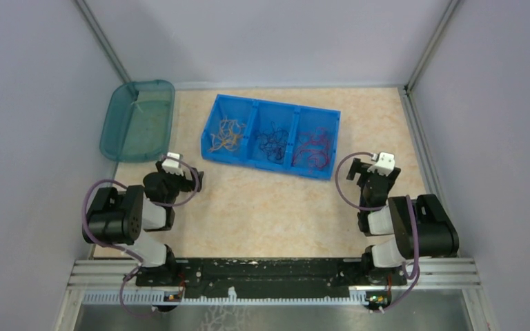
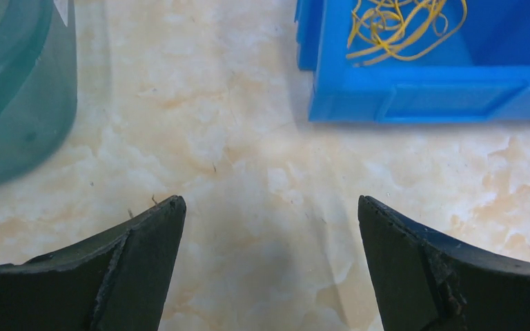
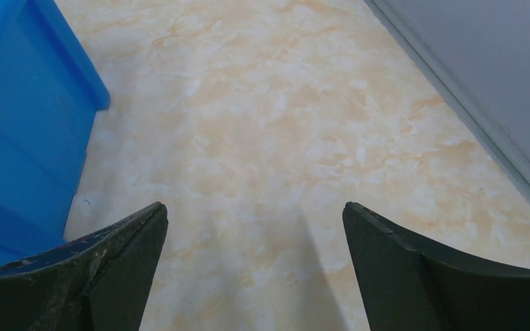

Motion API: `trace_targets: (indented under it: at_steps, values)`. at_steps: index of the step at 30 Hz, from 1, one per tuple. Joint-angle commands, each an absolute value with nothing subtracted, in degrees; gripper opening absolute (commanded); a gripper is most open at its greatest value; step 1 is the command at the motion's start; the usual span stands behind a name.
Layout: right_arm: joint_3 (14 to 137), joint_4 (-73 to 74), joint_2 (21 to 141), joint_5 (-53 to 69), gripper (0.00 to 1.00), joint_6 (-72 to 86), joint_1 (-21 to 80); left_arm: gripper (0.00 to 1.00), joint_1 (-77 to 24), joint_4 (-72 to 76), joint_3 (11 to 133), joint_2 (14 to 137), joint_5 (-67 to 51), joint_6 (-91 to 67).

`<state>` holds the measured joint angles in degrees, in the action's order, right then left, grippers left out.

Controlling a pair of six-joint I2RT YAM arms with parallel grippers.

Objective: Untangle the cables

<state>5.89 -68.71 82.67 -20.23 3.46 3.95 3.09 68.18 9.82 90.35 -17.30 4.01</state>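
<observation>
Blue plastic three-compartment bin (image 1: 276, 103) holds the thin curly cables (image 1: 272, 141), already sorted by colour, we judge: orange-yellow wires (image 1: 224, 136) left, dark wires middle, red wires (image 1: 314, 147) right. Each clump looks loosely knotted, so some untangling may remain. Our left gripper (image 2: 270, 200) and right gripper (image 3: 253, 205) hang wide open, holding nothing, over the glossy marbled beige table (image 1: 269, 214).
</observation>
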Motion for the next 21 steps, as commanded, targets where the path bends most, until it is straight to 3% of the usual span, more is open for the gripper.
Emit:
trace_targets:
  at_steps: [1, 21]
  values:
    - [10.1, -69.2, 82.5, -21.5, 0.99, 4.1, 3.6, 1.0, 1.7, 66.7, 15.6, 89.6, -13.1, 4.0]
    - [9.2, -71.5, 82.7, -21.0, 0.99, 3.7, 3.6, 1.0, -0.1, 69.4, 14.9, 90.4, -9.8, 5.0]
